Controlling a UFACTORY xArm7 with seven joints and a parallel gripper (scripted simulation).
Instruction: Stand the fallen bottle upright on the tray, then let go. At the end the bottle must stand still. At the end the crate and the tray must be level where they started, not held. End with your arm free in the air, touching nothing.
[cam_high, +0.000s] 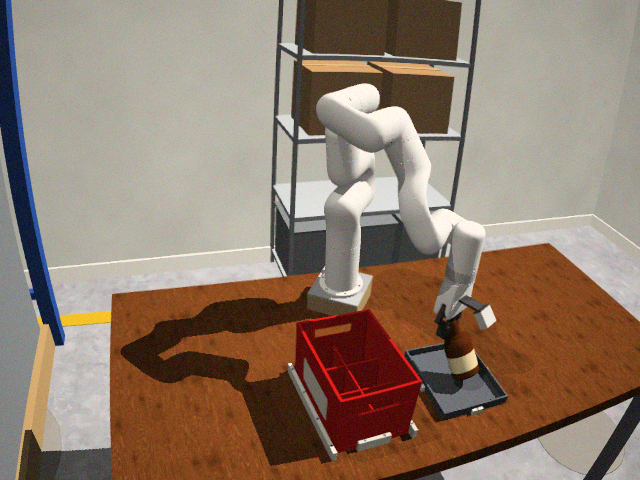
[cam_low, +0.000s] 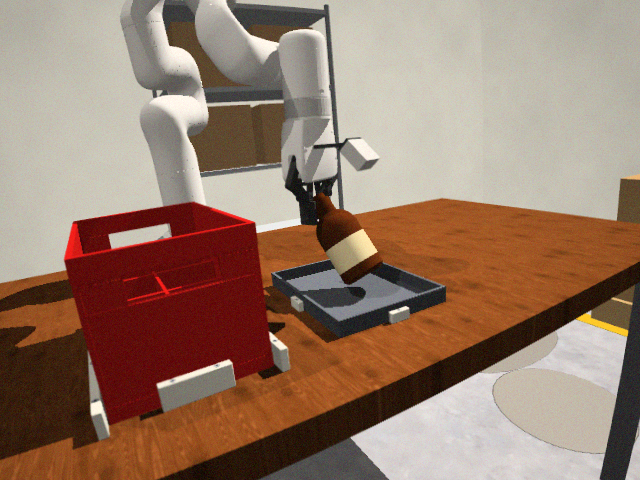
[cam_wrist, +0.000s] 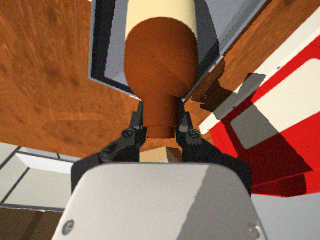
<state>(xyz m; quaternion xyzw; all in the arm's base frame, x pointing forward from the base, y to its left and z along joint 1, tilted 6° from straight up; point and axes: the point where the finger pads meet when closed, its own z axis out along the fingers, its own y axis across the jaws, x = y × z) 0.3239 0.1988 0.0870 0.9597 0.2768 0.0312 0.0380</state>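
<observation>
The brown bottle (cam_high: 460, 353) (cam_low: 347, 246) (cam_wrist: 160, 55) with a cream label hangs tilted over the grey tray (cam_high: 486, 393) (cam_low: 413, 297) (cam_wrist: 102, 55), neck up and base down. Its base is just above the tray floor or touching it; I cannot tell which. My gripper (cam_high: 446, 323) (cam_low: 314, 197) (cam_wrist: 160, 109) is shut on the bottle's neck from above. The red crate (cam_high: 356, 382) (cam_low: 165, 304) (cam_wrist: 280, 125) stands level in its white brackets to the left of the tray.
The arm's base (cam_high: 339, 295) sits on the wooden table (cam_high: 206, 403) behind the crate. A metal shelf (cam_high: 294, 196) with cardboard boxes stands behind the table. The table's front edge runs close to the tray.
</observation>
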